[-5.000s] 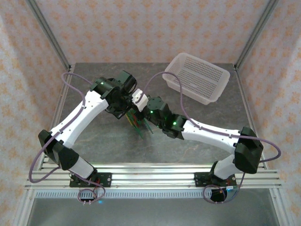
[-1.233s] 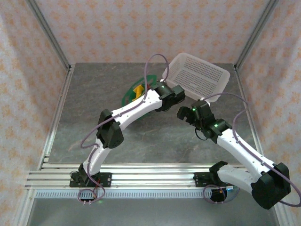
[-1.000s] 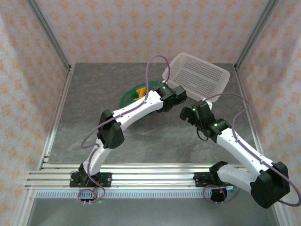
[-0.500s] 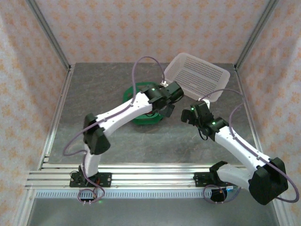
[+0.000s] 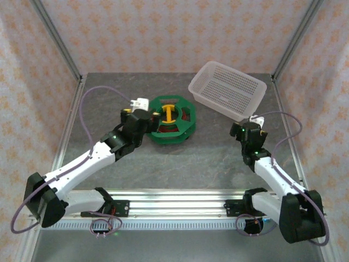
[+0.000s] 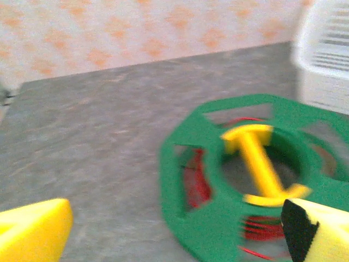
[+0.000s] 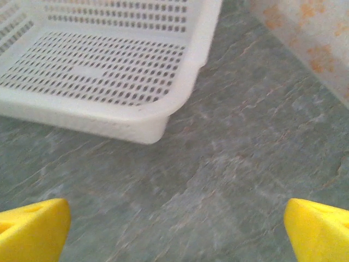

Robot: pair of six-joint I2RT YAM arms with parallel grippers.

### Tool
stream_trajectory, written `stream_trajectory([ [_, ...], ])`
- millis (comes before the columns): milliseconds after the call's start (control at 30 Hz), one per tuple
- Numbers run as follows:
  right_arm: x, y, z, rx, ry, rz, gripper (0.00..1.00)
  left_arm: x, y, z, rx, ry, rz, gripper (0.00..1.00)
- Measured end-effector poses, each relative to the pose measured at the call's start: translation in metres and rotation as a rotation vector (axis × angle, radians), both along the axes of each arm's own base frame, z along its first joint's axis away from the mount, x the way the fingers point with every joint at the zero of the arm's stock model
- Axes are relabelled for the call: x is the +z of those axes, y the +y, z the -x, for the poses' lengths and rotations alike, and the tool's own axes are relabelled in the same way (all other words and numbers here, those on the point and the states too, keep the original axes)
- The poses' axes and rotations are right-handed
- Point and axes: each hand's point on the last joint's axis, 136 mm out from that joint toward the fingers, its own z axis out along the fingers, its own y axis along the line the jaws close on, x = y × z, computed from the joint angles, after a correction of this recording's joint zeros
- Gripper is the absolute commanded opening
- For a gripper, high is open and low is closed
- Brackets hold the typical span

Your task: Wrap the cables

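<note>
left gripper (image 6: pixel 174 232) has just let go and backed off, jaws wide, nothing in them. the spool (image 5: pixel 172 120) now lies flat on the table (image 5: pixel 109 90), left of the basket (image 5: pixel 210 100), with the red cable (image 6: pixel 197 180) wound inside. right gripper (image 7: pixel 174 229) is wide too, empty. wrapping looks done to me.

Smooth plastic reel (image 5: pixel 170 136), perforated plastic basket (image 5: pixel 215 103), matt mottled table (image 5: pixel 207 158).

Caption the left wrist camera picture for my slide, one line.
Open left gripper facing a green spool with a yellow crossbar and red cables wound inside, on the table near a white basket.
</note>
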Motion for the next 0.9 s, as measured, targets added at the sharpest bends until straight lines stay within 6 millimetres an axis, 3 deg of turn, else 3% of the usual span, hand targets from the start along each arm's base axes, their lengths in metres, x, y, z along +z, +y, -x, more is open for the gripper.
stream_trajectory([
  [167, -0.032, -0.013, -0.007, -0.025, 0.0, 0.025, 1.0, -0.053, 0.073, -0.007, 0.184, -0.014, -0.082, 1.0],
  [400, -0.033, -0.006, -0.031, 0.031, -0.079, 0.059, 1.0, -0.076, 0.139, -0.015, 0.344, -0.085, -0.02, 1.0],
  [567, -0.049, -0.003, -0.041, 0.061, -0.076, 0.07, 1.0, -0.089, 0.144, -0.03, 0.302, -0.133, -0.027, 1.0],
  [733, -0.046, 0.003, -0.054, 0.106, -0.087, 0.063, 1.0, -0.09, 0.148, -0.043, 0.29, -0.154, -0.057, 1.0],
  [900, -0.039, 0.0, -0.062, 0.108, -0.106, 0.051, 1.0, -0.076, 0.154, -0.051, 0.307, -0.165, -0.05, 1.0],
])
